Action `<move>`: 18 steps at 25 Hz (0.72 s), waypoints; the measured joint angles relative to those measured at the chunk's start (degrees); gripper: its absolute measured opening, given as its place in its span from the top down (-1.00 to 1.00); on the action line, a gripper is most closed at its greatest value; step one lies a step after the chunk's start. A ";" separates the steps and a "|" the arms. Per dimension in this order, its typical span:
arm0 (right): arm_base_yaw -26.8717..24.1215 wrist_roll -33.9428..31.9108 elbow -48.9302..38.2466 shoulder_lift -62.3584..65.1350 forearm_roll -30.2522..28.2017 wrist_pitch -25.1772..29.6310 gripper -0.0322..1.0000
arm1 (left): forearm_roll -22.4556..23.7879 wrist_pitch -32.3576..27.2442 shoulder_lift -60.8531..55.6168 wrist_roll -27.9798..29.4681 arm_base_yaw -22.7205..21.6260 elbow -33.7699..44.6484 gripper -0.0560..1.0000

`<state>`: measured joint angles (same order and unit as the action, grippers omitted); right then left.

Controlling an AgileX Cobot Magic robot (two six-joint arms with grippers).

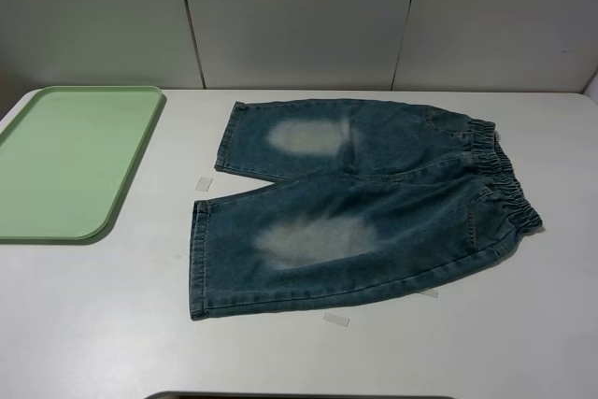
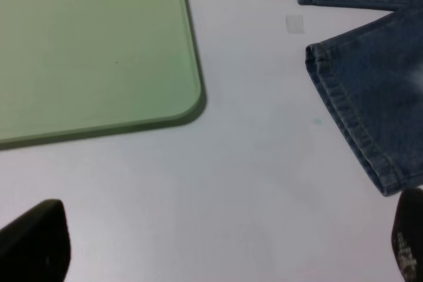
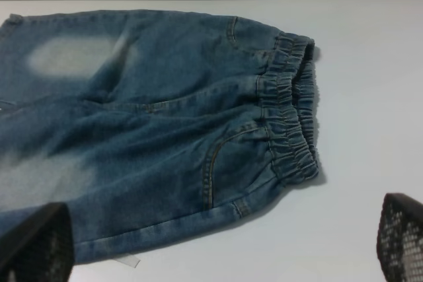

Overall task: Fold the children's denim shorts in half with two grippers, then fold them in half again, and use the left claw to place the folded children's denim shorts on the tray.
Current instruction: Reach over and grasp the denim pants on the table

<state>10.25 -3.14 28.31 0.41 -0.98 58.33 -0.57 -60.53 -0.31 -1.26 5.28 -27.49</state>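
The fingers (image 2: 36, 242) of the left gripper (image 2: 221, 249) stand spread wide and released, with bare white table (image 2: 251, 183) between them. The fingers (image 3: 36, 246) of the right gripper (image 3: 218, 252) are spread just as wide, also released. One mesh-faced tip shows in front of the near edge of the children's denim shorts (image 3: 165, 137), the other in front of bare table past the elastic waistband (image 3: 291, 110). Whether either tip touches anything cannot be told.

The shorts lie flat and unfolded on the table. In the exterior high view the gathered waistband is to the right and both legs point left, toward the tray (image 1: 75, 156). Each leg carries a pale faded patch, and stitched pockets sit near the waistband. The pale green tray rests at the table's left side, apart from the shorts, with a strip of bare table between its rounded corner and the leg hems.

Small clear tape pieces lie on the table. One (image 1: 204, 184) is just beside the hems, between the two legs. One (image 1: 335, 320) is just beside the near leg's lower edge, and a third (image 1: 428, 292) is farther right along that edge.
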 joint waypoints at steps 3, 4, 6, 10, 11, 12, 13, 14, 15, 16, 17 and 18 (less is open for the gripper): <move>0.00 0.00 0.00 0.00 0.00 0.00 -0.41 | 0.00 0.00 0.00 0.00 0.00 0.00 -0.95; 0.00 0.00 0.00 0.00 0.00 0.00 -0.41 | 0.00 0.00 0.00 0.00 0.00 0.00 -0.95; 0.00 0.00 0.00 0.00 0.00 0.00 -0.41 | 0.00 0.00 0.00 0.00 0.00 0.00 -0.95; 0.00 0.00 0.00 0.00 0.00 0.00 -0.41 | 0.00 0.00 0.00 0.00 0.00 0.00 -0.95; 0.00 0.00 0.00 0.00 0.00 0.00 -0.41 | 0.00 0.00 0.00 0.00 0.00 0.00 -0.95; 0.00 0.00 0.00 0.00 0.00 0.00 -0.41 | 0.00 0.00 0.00 0.00 0.00 0.00 -0.95; 0.00 0.00 0.00 0.00 0.00 0.00 -0.41 | 0.00 0.00 0.00 0.00 0.00 0.00 -0.95; 0.00 0.00 0.00 0.00 0.00 0.00 -0.41 | 0.00 0.00 0.00 0.00 0.00 0.00 -0.95; 0.00 0.00 0.00 0.00 0.00 0.00 -0.41 | 0.00 0.00 0.00 0.00 0.00 0.00 -0.95; 0.00 0.00 0.00 0.00 0.00 0.00 -0.41 | 0.00 0.00 0.00 0.00 0.00 0.00 -0.95; 0.00 0.00 0.00 0.00 0.00 0.00 -0.41 | 0.00 0.00 0.00 0.00 0.00 0.00 -0.95; 0.00 0.00 0.00 0.00 0.00 0.00 -0.41 | 0.00 0.00 0.00 0.00 0.00 0.00 -0.95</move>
<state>10.25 -3.14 28.31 0.41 -0.98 58.33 -0.57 -60.53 -0.31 -1.26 5.28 -27.49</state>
